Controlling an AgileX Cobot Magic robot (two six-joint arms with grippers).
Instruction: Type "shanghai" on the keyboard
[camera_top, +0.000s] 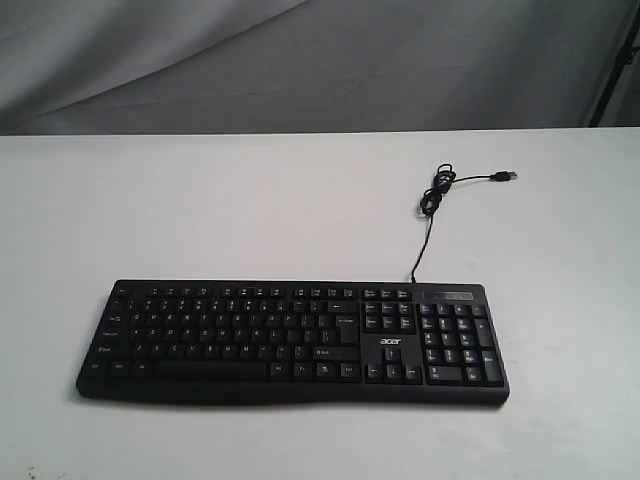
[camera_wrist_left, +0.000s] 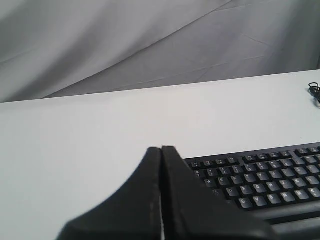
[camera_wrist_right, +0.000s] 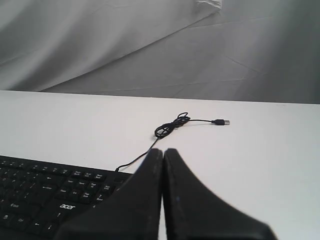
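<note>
The wide black keyboard (camera_top: 290, 340) lies across the near part of the white table, its numeric keypad on the right. Neither gripper shows in the exterior view. In the left wrist view my left gripper (camera_wrist_left: 161, 149) is shut and empty, raised over the letter end of the keyboard (camera_wrist_left: 260, 182). In the right wrist view my right gripper (camera_wrist_right: 163, 150) is also shut with nothing in it, raised over the keypad end of the keyboard (camera_wrist_right: 45, 195), whose white acer logo shows. The left gripper hides the keys beneath it.
A thin black USB cable (camera_top: 432, 200) runs from the keyboard's back edge, coils, and ends in a plug (camera_top: 508, 176) at the back right; the same cable (camera_wrist_right: 170, 127) shows in the right wrist view. A grey cloth backdrop (camera_top: 300, 60) hangs behind the white table (camera_top: 200, 210).
</note>
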